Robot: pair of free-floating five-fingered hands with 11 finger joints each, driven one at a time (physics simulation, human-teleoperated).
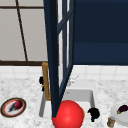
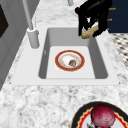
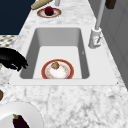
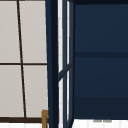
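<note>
My right hand (image 1: 93, 113) hangs over the sink's front right corner. In the left side view my left hand (image 2: 92, 15) has its fingers curled down around a tan oblong thing (image 2: 88, 32). From the right my right hand is a dark shape (image 3: 11, 58) above the counter edge. Down in the sink (image 2: 98, 50) lies a red-rimmed plate (image 2: 70, 60) with a brown scrap of food, also visible from the right (image 3: 57, 69). My left hand (image 1: 41, 81) floats small beside an upright tan wooden bar (image 1: 45, 80), left of the sink.
An open dark blue cabinet door (image 1: 53, 50) stands across the middle. A big red ball (image 1: 67, 115) sits at the front. Left counter: a plate with a red fruit (image 1: 13, 107). Right counter: a white plate with an eggplant (image 1: 122, 110) and a small jar (image 1: 111, 122). The faucet (image 2: 31, 25) is behind.
</note>
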